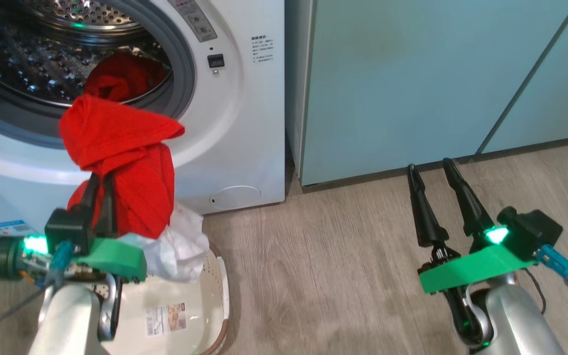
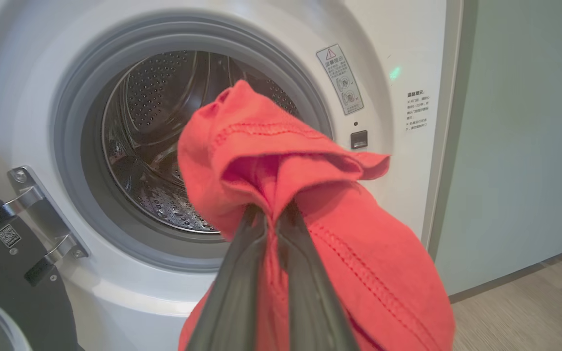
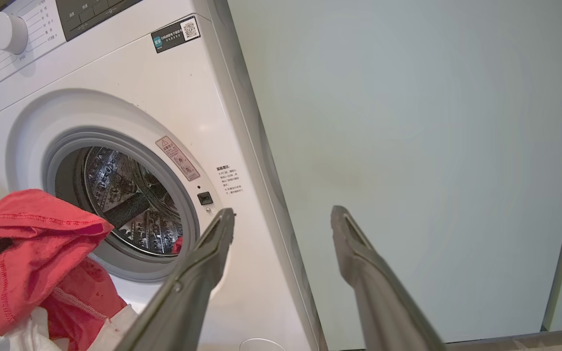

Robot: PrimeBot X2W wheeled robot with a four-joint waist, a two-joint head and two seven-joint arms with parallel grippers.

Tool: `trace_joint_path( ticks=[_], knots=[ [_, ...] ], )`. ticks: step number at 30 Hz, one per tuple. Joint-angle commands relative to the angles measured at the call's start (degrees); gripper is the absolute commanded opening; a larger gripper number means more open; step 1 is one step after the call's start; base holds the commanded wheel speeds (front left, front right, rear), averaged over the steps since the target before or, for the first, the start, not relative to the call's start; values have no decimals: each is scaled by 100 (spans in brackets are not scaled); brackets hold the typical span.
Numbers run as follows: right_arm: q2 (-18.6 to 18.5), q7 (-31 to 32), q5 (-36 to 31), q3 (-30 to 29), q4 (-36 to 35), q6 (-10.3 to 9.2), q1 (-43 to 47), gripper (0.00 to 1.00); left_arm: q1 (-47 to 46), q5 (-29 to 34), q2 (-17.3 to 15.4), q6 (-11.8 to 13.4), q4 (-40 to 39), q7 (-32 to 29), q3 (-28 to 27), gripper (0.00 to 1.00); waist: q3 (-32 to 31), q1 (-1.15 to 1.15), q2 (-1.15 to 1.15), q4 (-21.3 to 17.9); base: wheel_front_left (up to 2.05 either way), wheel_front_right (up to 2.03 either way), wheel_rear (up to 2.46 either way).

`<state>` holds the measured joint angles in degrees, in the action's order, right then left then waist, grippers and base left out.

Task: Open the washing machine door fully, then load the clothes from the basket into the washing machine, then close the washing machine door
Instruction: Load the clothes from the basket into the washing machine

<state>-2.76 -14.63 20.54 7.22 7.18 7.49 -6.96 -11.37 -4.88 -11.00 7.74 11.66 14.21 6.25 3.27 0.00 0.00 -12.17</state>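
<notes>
Closest, my left gripper (image 2: 269, 215) pinches the red garment (image 2: 271, 161), hanging before the mouth of the washing machine (image 2: 398, 161), above the basket (image 1: 223, 281); another red piece (image 1: 126, 76) lies inside. My right gripper (image 1: 430, 165) gapes empty by the teal cabinet (image 1: 412, 88).

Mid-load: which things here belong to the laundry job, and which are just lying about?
Job: washing machine, its open door, red garment in left gripper, second red garment in drum, white piece, basket.
Lying about: teal cabinets, small round flap, floor.
</notes>
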Motion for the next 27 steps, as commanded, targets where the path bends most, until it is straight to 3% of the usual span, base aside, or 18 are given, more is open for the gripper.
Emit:
trace_joint_path(
  ticks=[1, 17, 27],
  knots=[
    [-11, -37, -45, 94, -180, 0, -83, 100, -138, 37, -51, -9, -316, 78, -272, 0, -30, 0, 0, -3, 0, 0, 0],
    [-11, -37, -67, 82, -181, 0, -15, 100, 531, 42, 483, -315, -753, 79, -623, 0, -173, 0, 0, -5, 0, 0, 0],
    [-11, -37, -71, 139, -182, 0, 1, 100, 488, 123, 583, -531, -740, 79, -854, 0, -144, 0, 0, -42, 0, 0, 0]
  ],
)
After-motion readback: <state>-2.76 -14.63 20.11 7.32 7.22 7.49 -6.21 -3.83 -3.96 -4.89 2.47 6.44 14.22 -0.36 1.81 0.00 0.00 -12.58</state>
